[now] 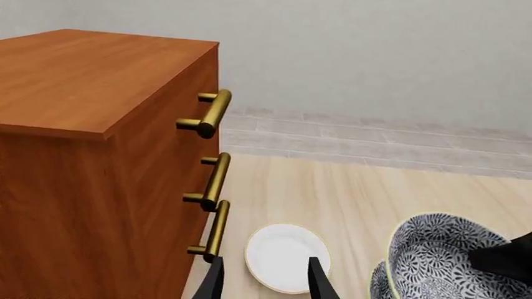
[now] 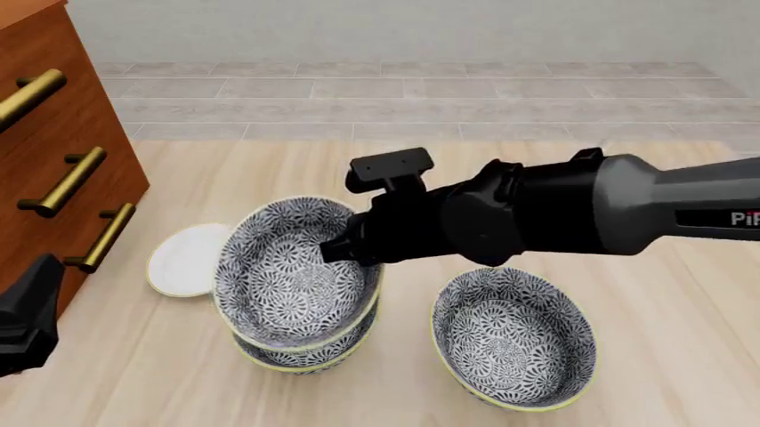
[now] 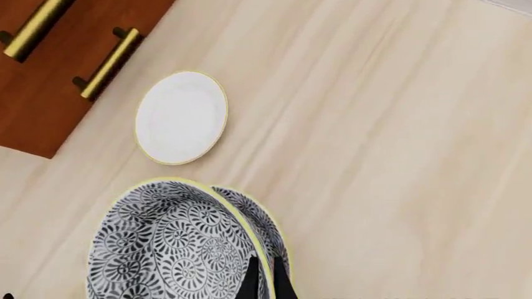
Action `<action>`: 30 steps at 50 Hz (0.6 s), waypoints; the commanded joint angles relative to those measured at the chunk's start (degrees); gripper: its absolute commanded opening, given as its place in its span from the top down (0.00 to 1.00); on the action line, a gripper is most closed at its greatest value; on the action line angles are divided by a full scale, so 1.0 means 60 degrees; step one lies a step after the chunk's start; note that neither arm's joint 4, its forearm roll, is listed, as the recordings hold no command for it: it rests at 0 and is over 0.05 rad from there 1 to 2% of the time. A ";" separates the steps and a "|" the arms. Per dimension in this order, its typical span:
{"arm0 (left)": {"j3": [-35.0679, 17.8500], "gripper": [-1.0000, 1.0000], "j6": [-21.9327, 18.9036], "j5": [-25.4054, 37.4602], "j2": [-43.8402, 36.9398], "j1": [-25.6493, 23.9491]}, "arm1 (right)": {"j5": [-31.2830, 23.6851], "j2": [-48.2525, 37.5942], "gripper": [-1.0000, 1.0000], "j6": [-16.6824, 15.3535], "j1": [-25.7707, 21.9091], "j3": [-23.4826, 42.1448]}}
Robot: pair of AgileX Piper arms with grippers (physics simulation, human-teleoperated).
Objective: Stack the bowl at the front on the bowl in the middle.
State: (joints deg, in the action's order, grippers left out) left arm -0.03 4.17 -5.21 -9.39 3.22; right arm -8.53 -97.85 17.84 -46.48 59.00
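Note:
My right gripper [image 2: 348, 250] [image 3: 266, 284] is shut on the far rim of the bowl at the front [image 2: 295, 274] [image 3: 166, 249], a grey-blue floral bowl with a yellow-green rim. That bowl is tilted and sits partly inside the identical bowl in the middle [image 2: 311, 356] [image 3: 264, 225], whose rim shows beneath it. Both bowls also show in the left wrist view, the upper bowl [image 1: 440, 249] over the lower bowl [image 1: 379, 281]. My left gripper [image 1: 266, 283] [image 2: 27, 313] is open and holds nothing. It hangs by the dresser at the table's left, to the left of a small white plate [image 1: 287, 256].
A third floral bowl [image 2: 513, 334] stands alone to the right of the stack. The white plate [image 2: 188, 259] [image 3: 180, 116] lies left of the stack. A wooden dresser [image 2: 48, 142] [image 1: 83, 156] [image 3: 42, 81] with brass handles fills the left side.

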 commanded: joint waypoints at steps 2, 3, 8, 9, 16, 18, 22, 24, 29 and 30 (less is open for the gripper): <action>0.0001 0.00 -0.0010 -0.0027 -0.0038 -0.0006 | 0.0183 -0.0057 1.00 0.0074 -0.0022 -0.0109; 0.0001 0.00 0.0014 -0.0010 -0.0025 -0.0024 | 0.0219 -0.0067 1.00 0.0085 -0.0017 -0.0143; 0.0001 0.00 -0.0007 -0.0049 -0.0071 -0.0025 | 0.0352 -0.0141 1.00 0.0102 -0.0006 -0.0256; 0.0001 0.00 -0.0001 -0.0069 -0.0093 -0.0024 | 0.0361 -0.0144 1.00 0.0110 -0.0018 -0.0266; 0.0001 0.00 -0.0001 -0.0048 -0.0064 -0.0012 | 0.0403 -0.0207 1.00 0.0102 -0.0015 -0.0279; 0.0001 0.00 -0.0003 -0.0043 -0.0063 -0.0026 | 0.0401 -0.0214 1.00 0.0105 -0.0009 -0.0271; 0.0001 0.00 -0.0003 -0.0035 -0.0059 -0.0042 | 0.0435 -0.0283 1.00 0.0134 -0.0006 -0.0273; 0.0001 0.00 -0.0001 -0.0066 -0.0090 -0.0027 | 0.0450 -0.0311 1.00 0.0138 -0.0002 -0.0274; 0.0001 0.00 -0.0017 -0.0057 -0.0078 -0.0028 | 0.0455 -0.0329 1.00 0.0143 -0.0026 -0.0264; 0.0001 0.00 -0.0006 -0.0030 -0.0047 -0.0032 | 0.0453 -0.0324 1.00 0.0146 -0.0033 -0.0262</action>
State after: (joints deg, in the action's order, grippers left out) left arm -0.03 4.13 -5.55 -9.84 3.07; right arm -6.18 -99.60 18.33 -46.55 57.25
